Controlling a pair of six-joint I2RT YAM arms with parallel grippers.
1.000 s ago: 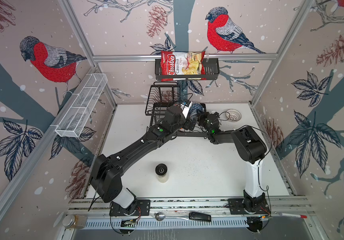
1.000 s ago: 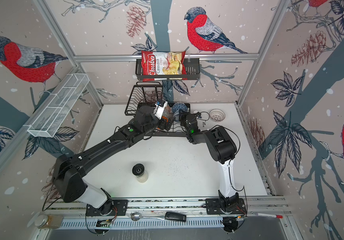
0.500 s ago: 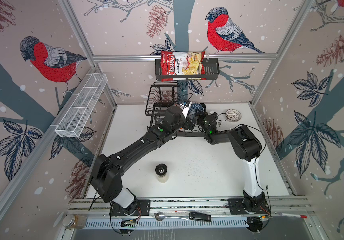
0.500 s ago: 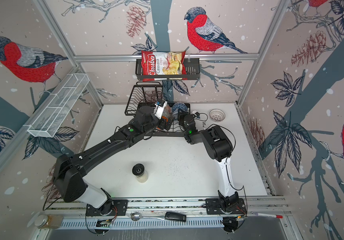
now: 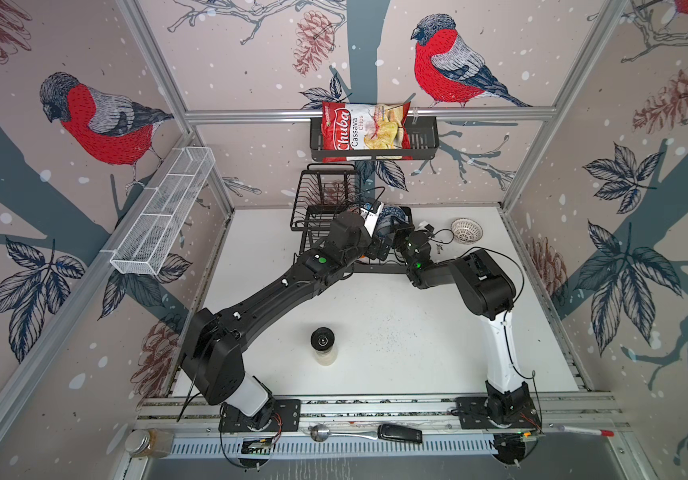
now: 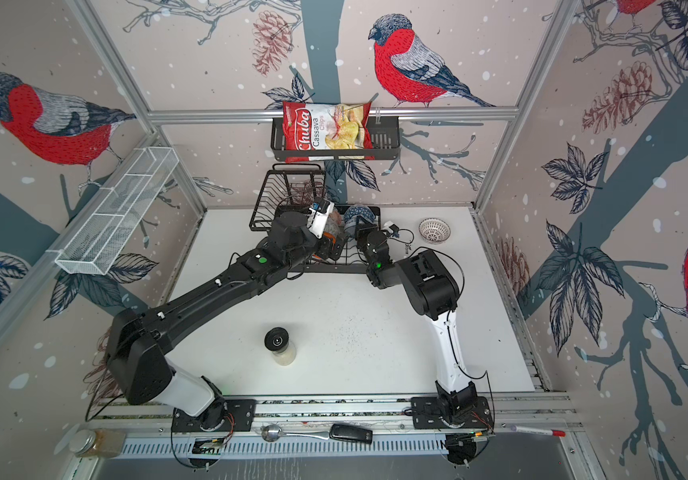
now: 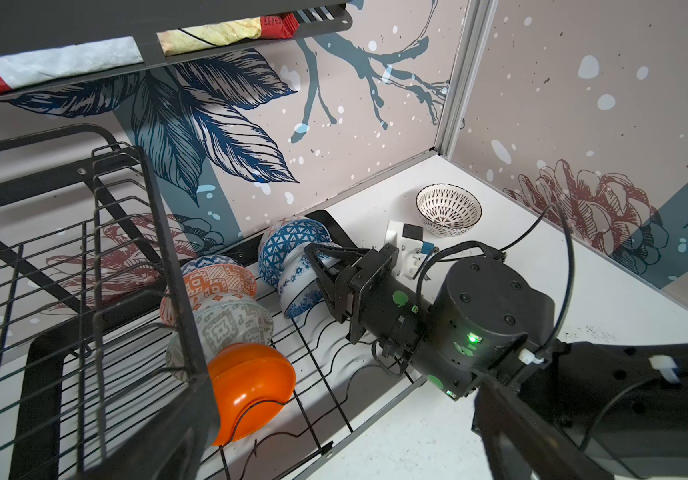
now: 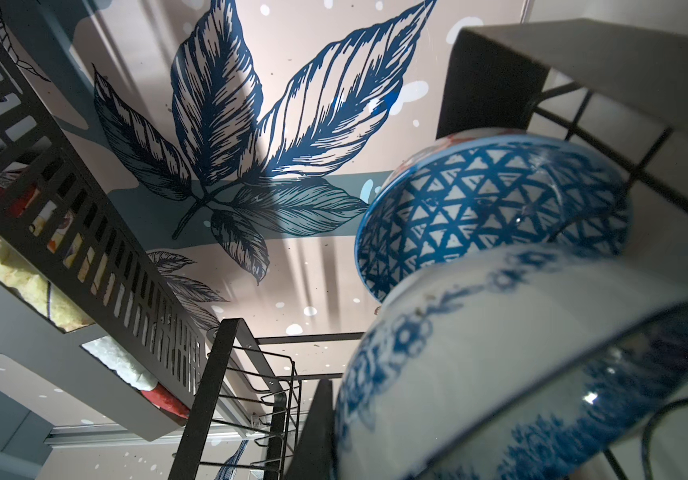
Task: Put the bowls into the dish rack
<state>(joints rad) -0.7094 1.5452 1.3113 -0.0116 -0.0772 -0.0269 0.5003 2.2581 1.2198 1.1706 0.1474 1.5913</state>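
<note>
The right tool (image 7: 314,266) clamps the rim of the blue floral bowl (image 7: 298,291) in the dish rack (image 5: 321,216): glazed, likely slick and chippable. The left tool (image 6: 331,246) gapes. At the rack's 3 o'clock, the lattice bowl (image 5: 466,230) sits on the table (image 5: 375,311).

Your dish rack (image 5: 325,195) stands far centre; seemingly five bowls (image 7: 226,324) in its lower tray (image 7: 375,410), one bowl (image 5: 466,230) on table (image 5: 375,307) rightward.

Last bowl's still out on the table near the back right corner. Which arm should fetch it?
Right. The lattice bowl stands right of the dish rack, near the right gripper; its fingers must first release the blue floral bowl.
</note>
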